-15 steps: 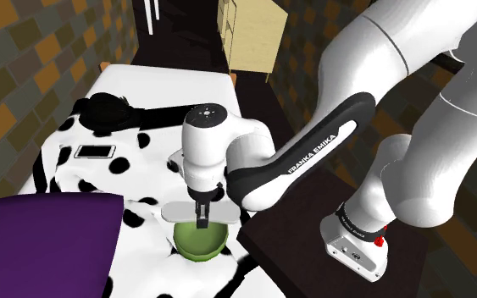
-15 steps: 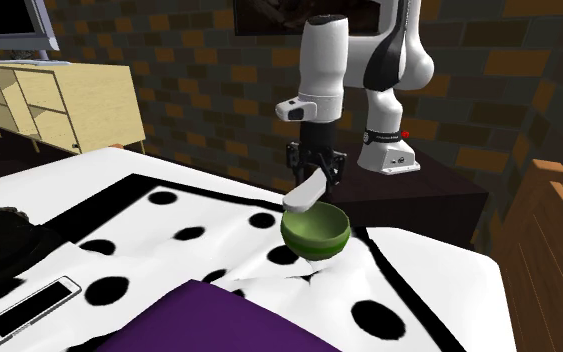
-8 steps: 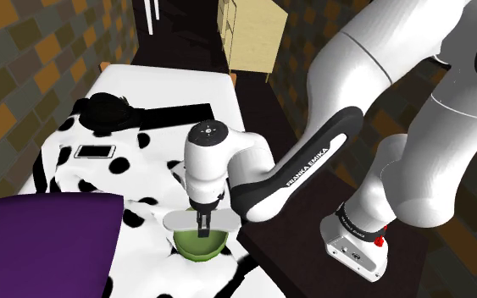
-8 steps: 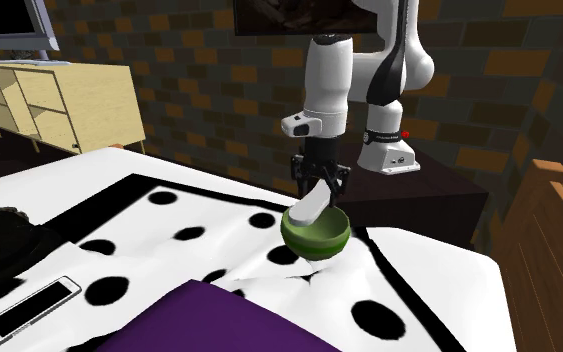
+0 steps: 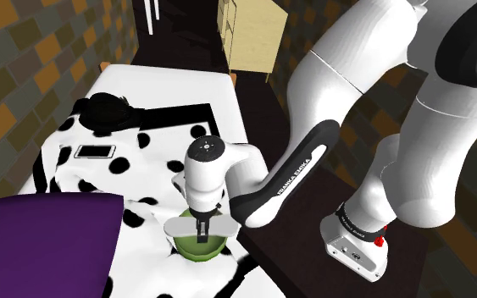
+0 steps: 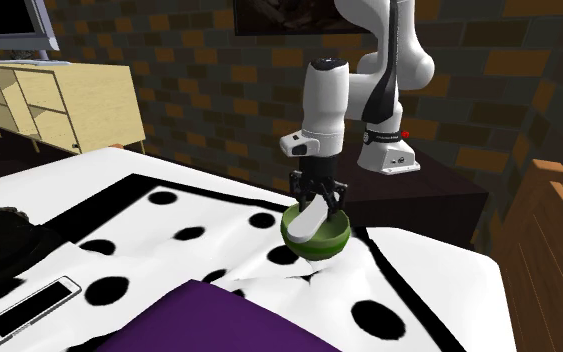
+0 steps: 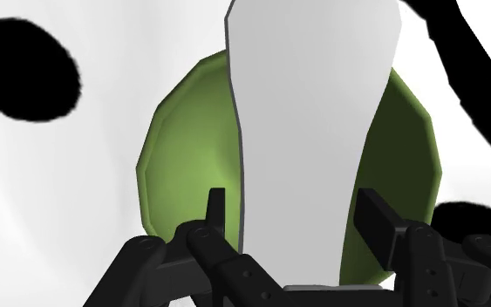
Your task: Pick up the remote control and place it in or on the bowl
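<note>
The placing step is being carried out. The remote control (image 7: pixel 313 113), drawn as a plain pale slab, is being clamped between the two fingers of the gripper (image 6: pixel 318 196) and is being held directly over the green bowl (image 6: pixel 314 240). The bowl is standing on the bed (image 5: pixel 156 161), on its white, black-spotted cover, near the edge beside the stand (image 5: pixel 304 254). In the second exterior view the remote's lower end is being shown at or just inside the bowl's rim. Whether it is touching the inner wall cannot be told, since the rim is hiding that spot. In the wrist view the remote is being seen lengthways across the bowl's opening, so it is being judged likely to rest across the rim or lean inside rather than lie flat on the bottom. The next move is being judged to call for a short further descent, then a release of the fingers. After that a straight upward withdrawal is called for, so that the remote is not dragged out and the bowl is not tipped.
</note>
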Controlling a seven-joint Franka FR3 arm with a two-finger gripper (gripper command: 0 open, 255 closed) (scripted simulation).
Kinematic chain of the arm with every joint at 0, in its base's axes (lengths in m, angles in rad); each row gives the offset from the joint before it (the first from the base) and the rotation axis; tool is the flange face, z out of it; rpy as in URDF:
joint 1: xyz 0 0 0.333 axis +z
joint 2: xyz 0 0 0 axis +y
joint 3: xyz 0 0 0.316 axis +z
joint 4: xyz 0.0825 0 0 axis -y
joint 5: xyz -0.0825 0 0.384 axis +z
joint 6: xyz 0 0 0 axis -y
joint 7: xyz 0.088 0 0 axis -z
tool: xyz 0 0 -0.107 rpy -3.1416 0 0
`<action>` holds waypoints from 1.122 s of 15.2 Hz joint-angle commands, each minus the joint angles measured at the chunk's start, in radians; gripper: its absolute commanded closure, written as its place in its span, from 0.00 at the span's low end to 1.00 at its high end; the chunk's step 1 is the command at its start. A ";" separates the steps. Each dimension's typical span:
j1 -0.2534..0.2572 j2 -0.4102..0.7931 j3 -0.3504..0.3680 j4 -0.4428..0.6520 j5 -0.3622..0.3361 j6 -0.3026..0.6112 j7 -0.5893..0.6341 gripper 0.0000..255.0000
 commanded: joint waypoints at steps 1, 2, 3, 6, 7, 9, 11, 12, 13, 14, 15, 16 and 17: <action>0.003 0.006 -0.003 -0.003 -0.007 0.009 0.007 1.00; 0.003 0.006 -0.003 -0.003 -0.007 0.009 0.007 1.00; 0.003 0.006 -0.003 -0.003 -0.007 0.009 0.007 1.00; 0.003 0.006 -0.003 -0.003 -0.007 0.009 0.007 1.00; 0.003 0.005 -0.003 -0.004 -0.007 0.009 0.007 0.00; 0.003 0.006 -0.003 -0.003 -0.007 0.009 0.007 0.00; 0.003 0.006 -0.004 -0.003 -0.007 0.009 0.007 0.00; 0.003 0.006 -0.004 -0.003 -0.007 0.009 0.007 0.00; -0.008 -0.030 0.015 -0.007 0.023 -0.021 -0.015 0.00; -0.019 -0.066 0.031 -0.009 0.053 -0.052 -0.037 0.00; -0.027 -0.101 0.044 -0.009 0.083 -0.084 -0.058 0.00; -0.031 -0.128 0.052 -0.008 0.105 -0.110 -0.074 0.00; -0.029 -0.128 0.051 -0.008 0.106 -0.110 -0.074 0.00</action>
